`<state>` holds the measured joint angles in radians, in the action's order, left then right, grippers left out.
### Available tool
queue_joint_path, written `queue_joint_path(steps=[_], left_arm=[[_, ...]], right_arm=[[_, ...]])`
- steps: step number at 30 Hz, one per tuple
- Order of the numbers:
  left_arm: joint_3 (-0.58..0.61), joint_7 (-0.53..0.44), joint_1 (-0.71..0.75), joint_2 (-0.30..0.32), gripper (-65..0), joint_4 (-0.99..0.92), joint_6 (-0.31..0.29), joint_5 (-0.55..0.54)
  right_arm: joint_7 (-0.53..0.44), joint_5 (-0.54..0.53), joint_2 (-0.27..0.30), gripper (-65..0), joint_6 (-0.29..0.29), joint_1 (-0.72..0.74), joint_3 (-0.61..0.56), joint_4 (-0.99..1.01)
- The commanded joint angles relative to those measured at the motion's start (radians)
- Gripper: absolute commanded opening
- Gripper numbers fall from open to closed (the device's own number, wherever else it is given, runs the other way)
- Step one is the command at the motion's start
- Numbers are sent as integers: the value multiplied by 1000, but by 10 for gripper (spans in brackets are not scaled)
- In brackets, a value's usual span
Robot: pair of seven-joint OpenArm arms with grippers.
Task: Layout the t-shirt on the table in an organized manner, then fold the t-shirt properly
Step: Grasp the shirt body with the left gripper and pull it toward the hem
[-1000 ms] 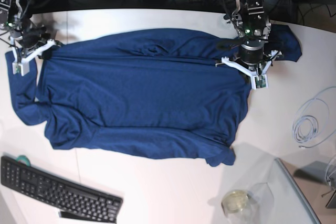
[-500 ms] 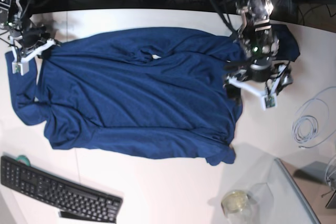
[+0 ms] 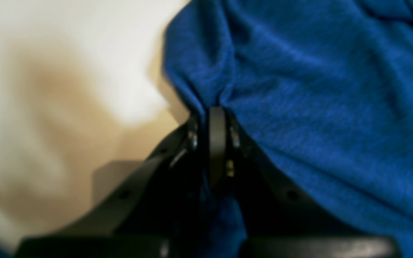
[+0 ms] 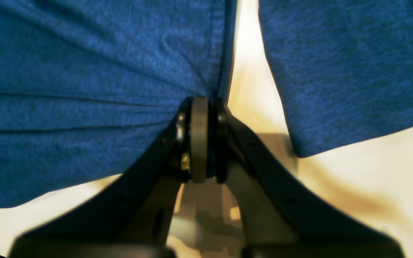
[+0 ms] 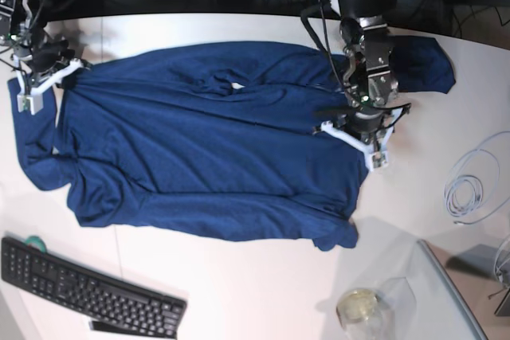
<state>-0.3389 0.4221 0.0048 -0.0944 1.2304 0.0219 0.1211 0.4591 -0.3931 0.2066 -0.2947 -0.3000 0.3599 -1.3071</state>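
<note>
On the white tabletop (image 5: 239,276) lies the blue t-shirt (image 5: 207,157); the left pincer (image 3: 215,118) and right pincer (image 4: 199,107) each pinch its cloth.

The black left gripper (image 3: 216,118) has its jaws pressed together on a bunched fold of the navy-blue knit t-shirt (image 3: 317,93), above the blurred smooth white table (image 3: 66,71).

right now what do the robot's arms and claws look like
Both arms are black with loose black cables along them. The left claw and right claw each carry white brackets at the wrist, and a small green light shows on the left arm. Up close, the fingers are black, curved and narrow toward the tip.
</note>
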Motion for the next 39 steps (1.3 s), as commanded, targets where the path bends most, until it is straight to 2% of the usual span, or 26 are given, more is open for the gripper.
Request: queue_joint_path(steps=[1,3,6,8,10,11,15,22,25,31,34,36,39], left_arm=[[-4,-36,7,8,-650,98,8,12],[8,2,27,6,-650,257,10,18],[39,149,-10,8,-650,418,10,19],[103,218,-58,20,-650,444,10,19],[174,252,-121,31,-650,412,13,19],[206,257,-153,29,-650,371,33,19],[340,215,-288,31,-650,71,146,16],[372,-18,-455,5,-650,-416,151,7],[373,-53,-489,-5,-650,-505,151,7],[378,-50,-486,-20,-650,-513,151,7],[383,-50,-481,-26,-397,-512,151,7],[383,-50,-467,-32,-255,-510,151,7],[384,-50,-420,-41,-122,-429,149,16]], right_arm=[[14,7,12,-629,12,-3,3,-15],[17,7,12,-629,12,-5,3,-48],[82,7,12,-629,12,-3,3,-130],[117,7,20,-629,12,2,3,-196],[148,7,32,-629,12,25,1,-239],[172,9,34,-629,12,49,1,-245],[254,9,66,-629,12,143,3,-179],[260,9,77,-629,12,244,1,-12],[257,9,78,-629,12,252,1,10],[260,9,73,-623,12,244,1,13],[258,7,72,-621,12,230,3,8],[258,7,72,-621,12,226,3,8],[258,7,72,-621,12,224,3,8]])
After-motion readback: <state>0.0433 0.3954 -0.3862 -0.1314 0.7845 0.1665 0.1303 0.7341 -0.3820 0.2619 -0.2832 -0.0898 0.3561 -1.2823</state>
